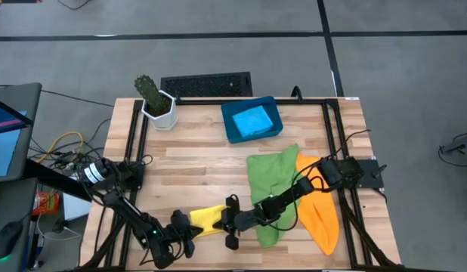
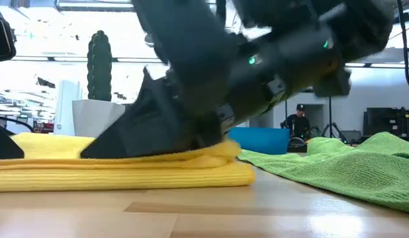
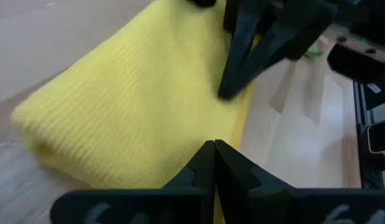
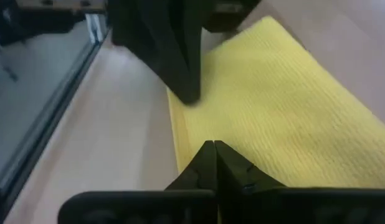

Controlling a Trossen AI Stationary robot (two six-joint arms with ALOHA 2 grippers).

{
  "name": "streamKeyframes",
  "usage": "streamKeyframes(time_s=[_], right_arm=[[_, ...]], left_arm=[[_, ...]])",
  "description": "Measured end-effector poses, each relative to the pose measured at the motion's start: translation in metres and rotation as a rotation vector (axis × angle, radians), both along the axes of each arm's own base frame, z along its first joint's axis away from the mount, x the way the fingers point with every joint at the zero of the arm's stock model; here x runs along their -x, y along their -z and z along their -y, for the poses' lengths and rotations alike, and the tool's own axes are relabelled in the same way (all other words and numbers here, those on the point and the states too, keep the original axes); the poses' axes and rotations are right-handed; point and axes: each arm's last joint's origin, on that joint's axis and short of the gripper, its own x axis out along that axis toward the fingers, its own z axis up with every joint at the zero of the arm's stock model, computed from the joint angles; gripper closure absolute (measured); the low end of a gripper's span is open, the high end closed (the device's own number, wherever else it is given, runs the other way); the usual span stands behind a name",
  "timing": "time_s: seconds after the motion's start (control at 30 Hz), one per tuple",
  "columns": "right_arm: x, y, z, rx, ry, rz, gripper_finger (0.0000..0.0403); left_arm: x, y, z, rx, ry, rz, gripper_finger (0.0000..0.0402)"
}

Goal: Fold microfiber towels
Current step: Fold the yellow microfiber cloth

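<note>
Yellow towel [image 1: 207, 220] lies folded at the lower centre of the high view, on the wooden worktop [image 1: 196, 162], with both arms meeting over it. Left pincer [image 1: 187, 236] comes in from the lower left, fingers pressed fully together, tip on the towel's left end. Right pincer [image 1: 232, 224] reaches from the right, also closed tight, tip at the towel's right edge. Neither wrist view shows cloth pinched between the fingers; both look like closed tips pressing on the fold, not gripping it.

Green towel [image 1: 273, 185] is spread loose at centre right, the right arm lying across it. Orange towel [image 1: 322, 212] sits crumpled just beside it at lower right. Light blue towel [image 1: 253, 120] sits folded in the dark-blue tray [image 1: 232, 132] at upper centre. Potted cactus [image 1: 155, 100] stands at upper left.

Step in hand, my read: flattening or squaring the yellow fold. To do it well, press evenly at both ends, keep the layered edges aligned, lift straight up so the top layer doesn't drag, and avoid snagging the green towel.
</note>
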Motion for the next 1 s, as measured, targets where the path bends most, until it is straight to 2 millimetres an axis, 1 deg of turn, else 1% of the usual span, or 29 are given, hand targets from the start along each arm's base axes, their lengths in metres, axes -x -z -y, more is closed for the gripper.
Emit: streamKeyframes(time_s=[0.07,0.13,0.17,0.23,0.33,0.4,0.43,0.53,0.67,0.7,0.8,0.87,0.93,1.0], right_arm=[[0.0,-0.017,0.003,0.058,0.004,0.018,0.0391],[-0.002,-0.04,0.007,0.107,0.035,0.071,0.0392],[-0.003,-0.048,0.011,0.129,0.049,0.085,0.0391],[-0.007,-0.049,0.019,0.146,0.064,0.088,0.0385],[-0.01,-0.038,0.031,0.156,0.082,0.053,0.0379],[-0.013,-0.03,0.033,0.132,0.1,0.042,0.0381],[-0.013,-0.023,0.035,0.127,0.108,0.021,0.0384],[-0.012,0.005,0.035,0.107,0.132,-0.026,0.0392],[-0.013,0.021,0.034,0.056,0.157,-0.051,0.0386],[-0.013,0.022,0.034,0.039,0.158,-0.057,0.0382],[-0.014,0.011,0.037,0.023,0.149,-0.056,0.0375],[-0.012,-0.003,0.039,0.06,0.119,-0.056,0.0377],[-0.011,-0.026,0.038,0.092,0.092,-0.016,0.0383],[-0.009,-0.056,0.036,0.101,0.077,0.037,0.039]], left_arm=[[0.0,0.0,0.0,-0.001,0.003,-0.006,0.0401],[0.0,0.0,0.0,-0.007,0.001,-0.001,0.0401],[0.0,0.0,0.0,-0.011,0.0,0.001,0.0401],[0.0,0.001,-0.001,-0.014,0.002,-0.003,0.0401],[0.0,0.001,-0.001,-0.019,0.007,-0.006,0.0401],[0.0,0.001,-0.001,-0.019,0.008,-0.006,0.0401],[0.0,0.001,-0.001,-0.018,0.008,-0.006,0.0401],[0.0,0.001,-0.001,-0.017,0.009,-0.006,0.0401],[0.0,0.001,-0.001,-0.017,0.01,-0.006,0.0401],[0.0,0.001,-0.001,-0.017,0.01,-0.006,0.0401],[0.0,0.001,-0.001,-0.014,0.012,-0.006,0.0401],[0.0,0.001,-0.001,-0.011,0.011,-0.004,0.0401],[0.0,0.001,0.0,-0.01,0.012,-0.004,0.0401],[0.0,0.001,0.0,-0.01,0.013,-0.004,0.0401]])
